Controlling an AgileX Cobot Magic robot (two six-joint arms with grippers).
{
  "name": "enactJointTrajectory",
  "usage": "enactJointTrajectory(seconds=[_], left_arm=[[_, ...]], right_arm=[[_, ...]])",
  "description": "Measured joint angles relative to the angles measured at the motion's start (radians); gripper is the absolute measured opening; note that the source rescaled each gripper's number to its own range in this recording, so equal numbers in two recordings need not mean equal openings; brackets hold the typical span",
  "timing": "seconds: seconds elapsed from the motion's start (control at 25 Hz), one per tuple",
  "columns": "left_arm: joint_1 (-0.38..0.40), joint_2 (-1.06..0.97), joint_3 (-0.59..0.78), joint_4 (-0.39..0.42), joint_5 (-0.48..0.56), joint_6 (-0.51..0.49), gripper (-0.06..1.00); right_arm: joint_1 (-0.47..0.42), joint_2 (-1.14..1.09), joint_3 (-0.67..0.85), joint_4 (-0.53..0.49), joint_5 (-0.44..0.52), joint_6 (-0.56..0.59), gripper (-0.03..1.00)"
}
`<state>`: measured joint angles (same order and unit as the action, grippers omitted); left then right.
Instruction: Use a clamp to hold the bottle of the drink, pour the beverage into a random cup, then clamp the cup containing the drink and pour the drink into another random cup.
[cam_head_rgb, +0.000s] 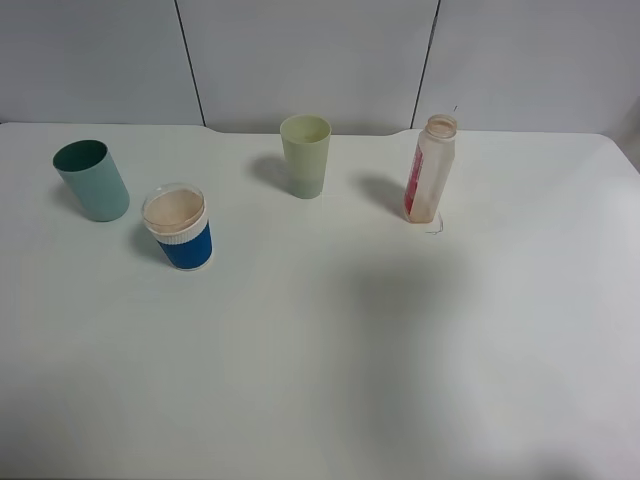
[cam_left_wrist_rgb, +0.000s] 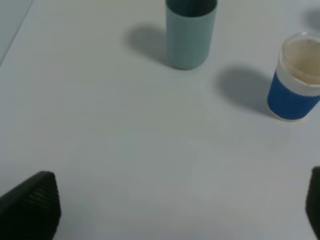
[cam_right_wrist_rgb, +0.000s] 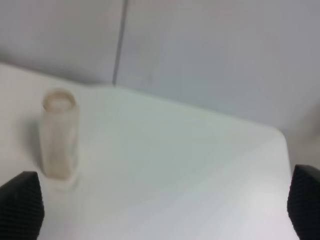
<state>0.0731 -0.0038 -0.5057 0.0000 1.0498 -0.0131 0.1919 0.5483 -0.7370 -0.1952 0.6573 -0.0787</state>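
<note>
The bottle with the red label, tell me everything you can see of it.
The bottle is slim and made of translucent plastic, pale with a faint brownish tint. It has a wide neck with no cap on, and a red label runs down one side. It stands upright on the white table, to the right of the pale green tumbler and apart from it. Only the table touches it. How full it is cannot be told.

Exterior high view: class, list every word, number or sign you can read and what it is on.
None readable: the red label on the slim translucent plastic bottle is too blurred.
No text on the dark teal tumbler, pale yellow-green tumbler or blue cup with white ribbed band.
</note>
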Motion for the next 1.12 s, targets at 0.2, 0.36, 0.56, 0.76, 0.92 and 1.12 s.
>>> enactJointTrajectory(seconds=[0.2,0.36,0.56,0.76,0.92,1.12], left_arm=[[0.000,0.000,0.000,0.000,0.000,0.000,1.00],[0.000,0.000,0.000,0.000,0.000,0.000,1.00],[0.000,0.000,0.000,0.000,0.000,0.000,1.00],[0.000,0.000,0.000,0.000,0.000,0.000,1.00],[0.000,0.000,0.000,0.000,0.000,0.000,1.00],[0.000,0.000,0.000,0.000,0.000,0.000,1.00]], right_arm=[[0.000,-0.103,0.000,-0.055,0.188,0.079,0.98],[0.000,-0.198,0.000,-0.058,0.304,0.125,0.98],[0.000,-0.309,0.000,-0.028,0.433,0.130,0.98],[0.000,-0.390,0.000,0.034,0.488,0.128,0.98],[0.000,-0.448,0.001,0.048,0.525,0.128,0.98],[0.000,-0.537,0.066,0.064,0.545,0.127,0.98]])
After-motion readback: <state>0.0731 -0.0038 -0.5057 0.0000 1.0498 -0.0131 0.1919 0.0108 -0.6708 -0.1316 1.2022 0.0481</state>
